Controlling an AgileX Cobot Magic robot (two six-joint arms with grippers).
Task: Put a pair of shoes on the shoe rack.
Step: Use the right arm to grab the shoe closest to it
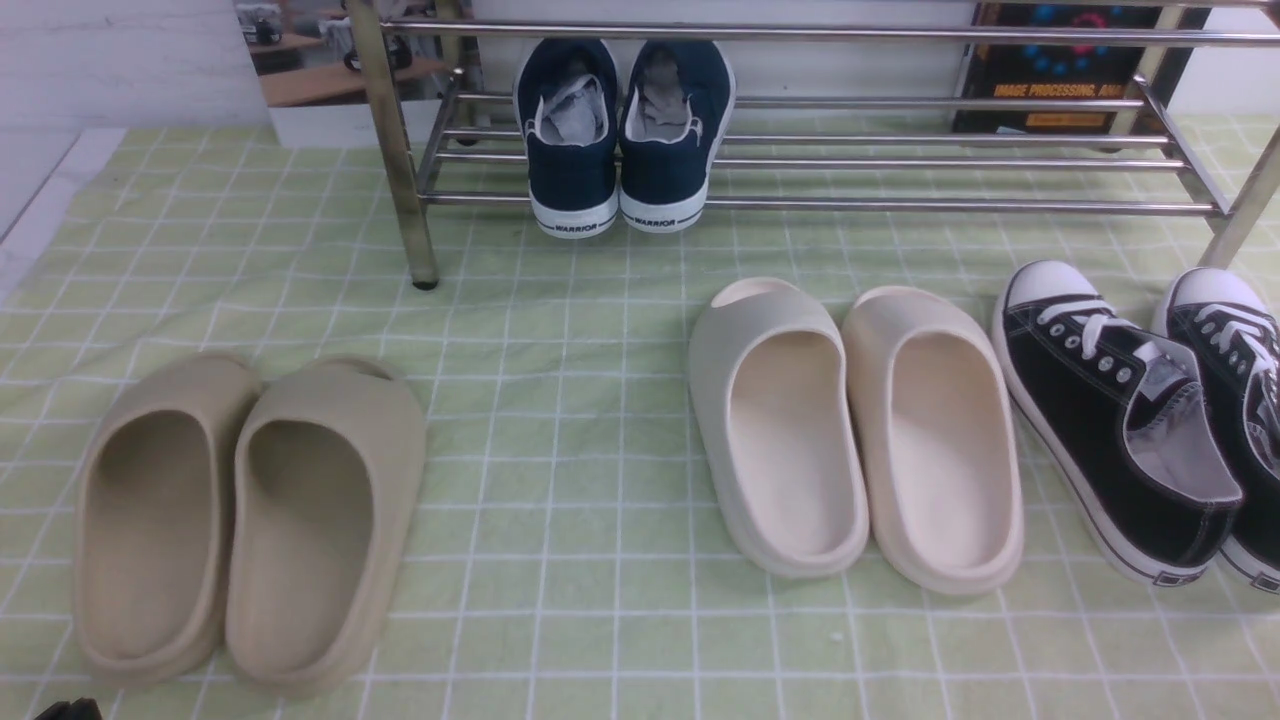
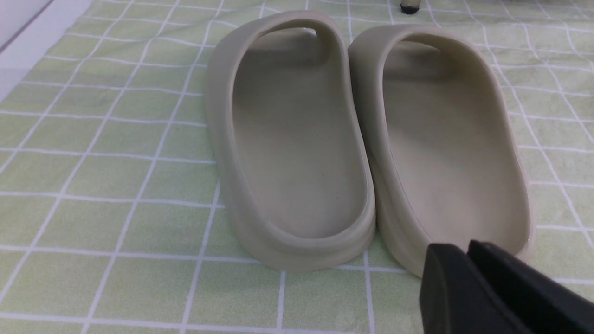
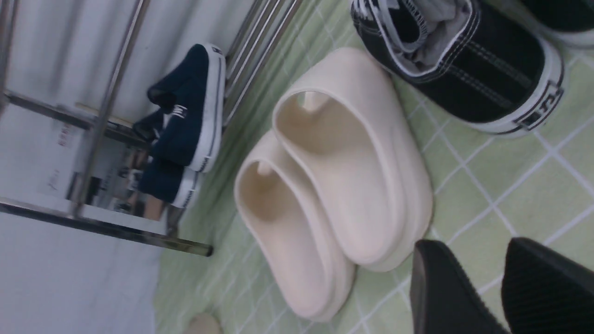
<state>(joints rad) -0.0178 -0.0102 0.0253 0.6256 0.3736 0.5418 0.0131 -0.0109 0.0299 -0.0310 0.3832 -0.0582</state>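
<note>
Even light glints off the shoe rack (image 1: pixel 900 205) (wrist views slightly soft).

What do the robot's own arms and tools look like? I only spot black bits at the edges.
Little shows. The left tool is two matte black, blocky fingers with rounded tips. The right tool is black too; one finger bears fine ribbing. No cables, markings or arm links are in view.
</note>
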